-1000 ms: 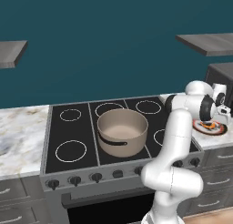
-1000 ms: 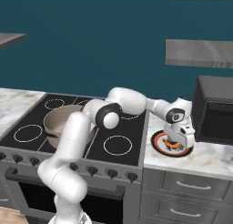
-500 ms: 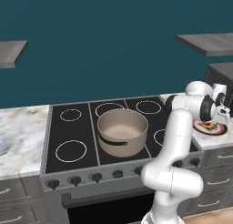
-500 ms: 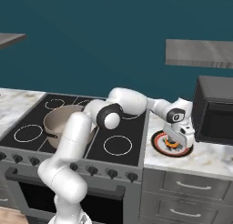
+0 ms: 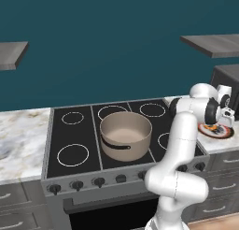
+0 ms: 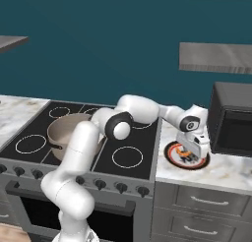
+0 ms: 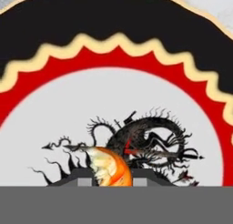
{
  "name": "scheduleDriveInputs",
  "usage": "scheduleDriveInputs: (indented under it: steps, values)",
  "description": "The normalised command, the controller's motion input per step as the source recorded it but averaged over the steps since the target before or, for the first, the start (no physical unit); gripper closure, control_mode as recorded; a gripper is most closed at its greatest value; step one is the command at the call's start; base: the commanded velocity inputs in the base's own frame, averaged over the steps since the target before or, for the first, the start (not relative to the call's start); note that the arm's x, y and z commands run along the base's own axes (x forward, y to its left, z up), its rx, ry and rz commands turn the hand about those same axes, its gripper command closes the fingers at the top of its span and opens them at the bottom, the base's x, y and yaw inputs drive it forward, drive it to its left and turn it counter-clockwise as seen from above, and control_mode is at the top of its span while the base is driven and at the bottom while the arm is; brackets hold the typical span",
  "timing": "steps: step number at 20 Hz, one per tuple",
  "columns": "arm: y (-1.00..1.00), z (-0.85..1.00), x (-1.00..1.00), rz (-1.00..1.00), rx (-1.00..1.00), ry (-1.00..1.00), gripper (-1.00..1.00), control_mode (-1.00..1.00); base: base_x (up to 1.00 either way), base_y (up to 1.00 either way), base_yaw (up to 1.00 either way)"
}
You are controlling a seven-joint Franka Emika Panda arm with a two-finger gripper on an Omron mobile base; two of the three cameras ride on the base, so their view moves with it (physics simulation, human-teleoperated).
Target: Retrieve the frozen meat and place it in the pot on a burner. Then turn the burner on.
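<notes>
The gripper is down on the plate that sits on the counter right of the stove, near the counter's front edge and just in front of the microwave. In the hand view the meat sits between the two dark finger tips, which press against it on both sides, so the claw is clenched on the meat (the chunk rests on or just above the plate's white centre; I cannot tell which). The step in hand is the pick-up: the grasp looks made but no lift shows. The pot stands on the stove's middle, towards the front, well apart from the plate. Next, I judge, comes a straight lift clear of the plate, a swing left over the pot's rim, a release inside, then a knob on the front edge.
</notes>
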Motion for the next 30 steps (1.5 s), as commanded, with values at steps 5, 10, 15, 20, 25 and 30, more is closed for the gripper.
scheduleDriveInputs:
  steps: [5, 10, 15, 20, 25, 30]
  values:
    - [-0.02, 0.17, -0.01, -0.13, 0.00, -0.03, 1.00, -1.00, 0.00, 0.00, 0.00]
    - [0.00, 0.31, -0.14, -0.10, 0.00, -0.02, 1.00, -1.00, 0.00, 0.00, 0.00]
    - [0.18, 0.19, -0.46, -0.05, -0.02, 0.00, 1.00, -1.00, 0.00, 0.00, 0.00]
    - [0.52, 0.36, -0.57, 0.00, -0.13, -0.01, 1.00, -1.00, 0.00, 0.00, 0.00]
    - [0.62, 0.21, -0.61, 0.00, -0.12, 0.00, 1.00, -1.00, 0.00, 0.00, 0.00]
    - [0.89, 0.19, -0.36, 0.00, -0.18, 0.00, 1.00, -1.00, 0.00, 0.00, 0.00]
